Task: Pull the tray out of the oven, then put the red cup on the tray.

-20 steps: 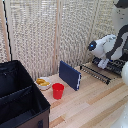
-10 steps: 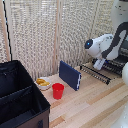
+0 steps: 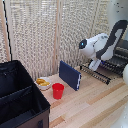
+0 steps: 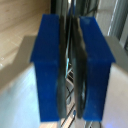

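The white-and-black jointed robot arm (image 3: 102, 46) bends downward, its blue-padded gripper (image 4: 71, 70) nearly closed, fingers (image 4: 50, 70) almost touching.

Even, soft indoor light with faint shadows; the exterior view is coarse, the wrist view heavily blurred close-up.

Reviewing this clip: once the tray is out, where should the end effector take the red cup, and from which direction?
Take the red cup by its rim, coming down from above. It stands upright with its open mouth facing up, and it tapers toward the base, so a side pinch could slip. Straddle the wall on the side away from the white bowl, which sits close beside it on the exterior view's left.
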